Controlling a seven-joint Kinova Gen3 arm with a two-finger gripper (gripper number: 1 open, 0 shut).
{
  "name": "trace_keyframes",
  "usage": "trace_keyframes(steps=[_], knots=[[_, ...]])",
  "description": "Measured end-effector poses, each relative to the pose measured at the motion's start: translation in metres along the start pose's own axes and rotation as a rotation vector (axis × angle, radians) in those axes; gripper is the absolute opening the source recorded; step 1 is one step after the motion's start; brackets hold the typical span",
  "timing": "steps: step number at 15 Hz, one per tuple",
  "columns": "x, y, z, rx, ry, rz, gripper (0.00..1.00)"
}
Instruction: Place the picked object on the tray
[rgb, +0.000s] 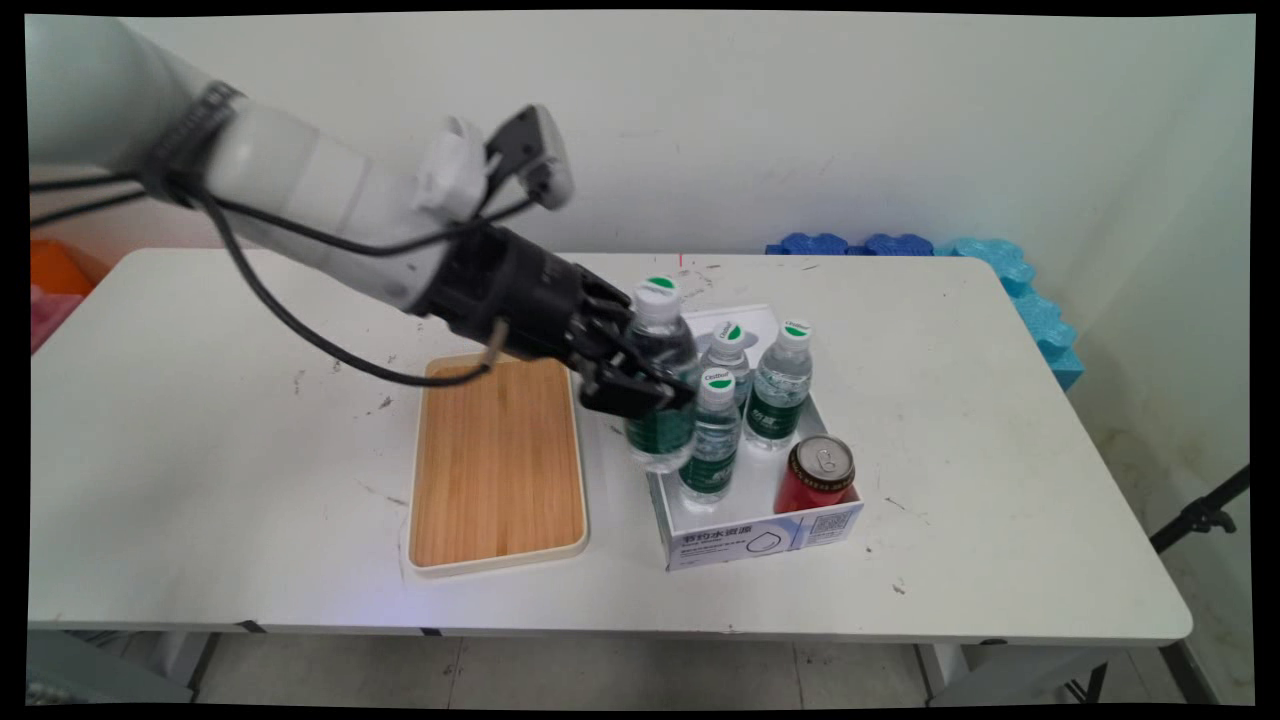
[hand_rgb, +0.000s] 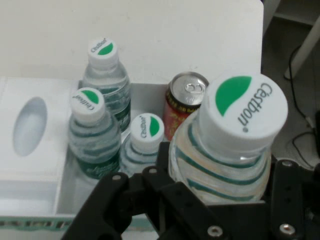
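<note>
Bottle (rgb: 660, 380) gripped by hand (rgb: 640, 375) — above box (rgb: 755, 540) left edge, tray (rgb: 497, 462) beside.

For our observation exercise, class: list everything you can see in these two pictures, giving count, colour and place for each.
clear plastic water bottles with white-and-green caps: four; three standing in the box, one held above its left edge
red drink can with silver top: one, box's near right corner
white cardboard box: one, table's centre-right
wooden tray with white rim: one, tan, left of box
blue foam blocks: several, behind table's far right edge
white table: one
black gripper: one, jaws shut on the raised bottle
</note>
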Motion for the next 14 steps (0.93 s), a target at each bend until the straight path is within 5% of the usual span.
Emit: trace_keyframes(steps=[6,14], knots=[[-0.017,-0.025,-0.048,-0.02,-0.053,0.062,0.0],[-0.073,-0.052,-0.08,-0.06,-0.101,0.152,0.0]])
